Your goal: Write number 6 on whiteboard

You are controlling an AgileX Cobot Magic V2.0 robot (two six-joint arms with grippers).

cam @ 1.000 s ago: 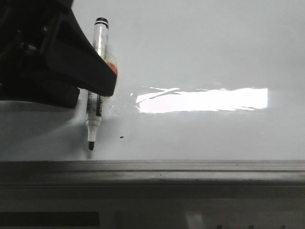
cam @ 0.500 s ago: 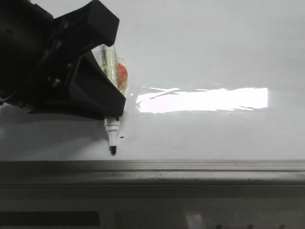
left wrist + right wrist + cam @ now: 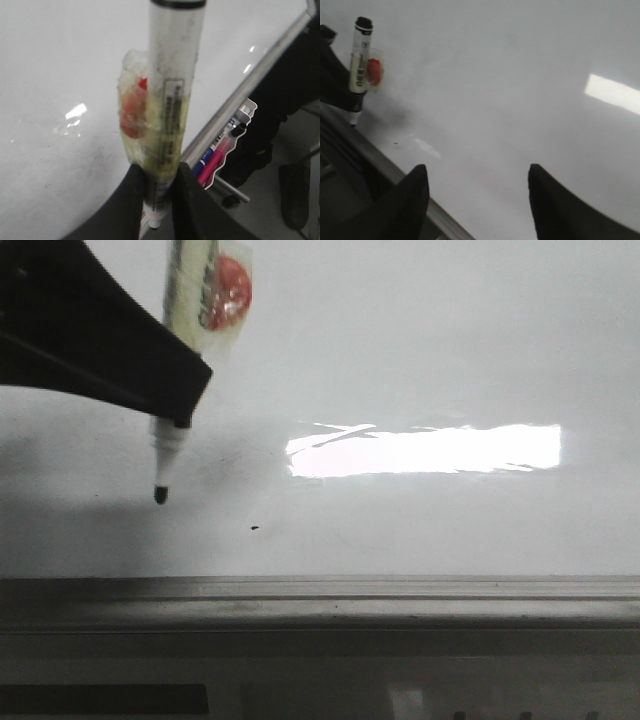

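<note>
The whiteboard (image 3: 420,360) is glossy white with a bright rectangular reflection (image 3: 425,450). No number 6 shows on it, only a tiny black dot (image 3: 254,528). My left gripper (image 3: 185,390) is shut on a black-tipped marker (image 3: 170,450) wrapped in tape with a red patch (image 3: 222,292). Its tip (image 3: 160,495) points down over the board's lower left; I cannot tell if it touches. The left wrist view shows the fingers (image 3: 135,200) clamping the marker (image 3: 172,100). My right gripper (image 3: 477,172) is open and empty over the board, and its view shows the marker (image 3: 360,65).
A grey metal edge rail (image 3: 320,590) runs along the board's near edge and also shows in the left wrist view (image 3: 240,95). A small tray (image 3: 222,150) with blue and pink pens hangs below the rail. A faint grey smudge (image 3: 230,455) lies beside the tip.
The marker tip went right along the rail, then up and to the left, away from the rail. The grip stayed shut. No new line shows on the board.
</note>
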